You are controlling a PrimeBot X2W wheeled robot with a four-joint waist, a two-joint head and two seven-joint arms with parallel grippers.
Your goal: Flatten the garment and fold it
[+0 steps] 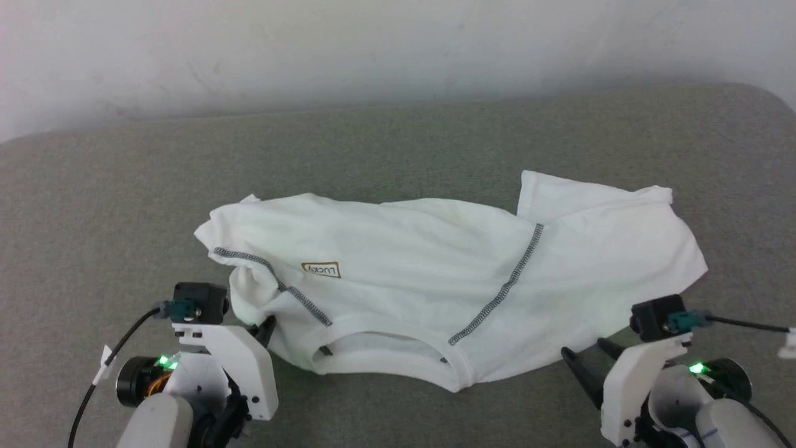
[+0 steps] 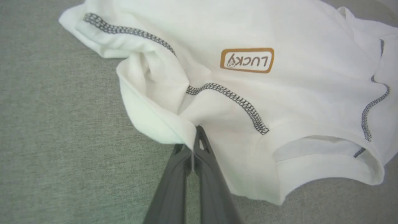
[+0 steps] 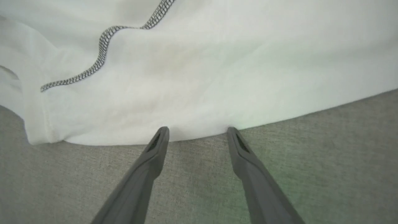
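The left pincer is clamped on a bunched fold at the near edge of the large, thin white fabric garment with grey overlock stitching. The garment lies rumpled on the grey-green cloth-covered bench. The right pincer stands spread, its tips at the near shoulder edge, holding nothing. A one-sided pull would likely drag the cloth instead of spreading it, and the thin fold might slip free.

You're looking at a plain indoor workspace — a scuffed white wall across the top of the frame, and below it a desk covered in grey woven cloth, far corners rounded. Home or lab, you can't tell.
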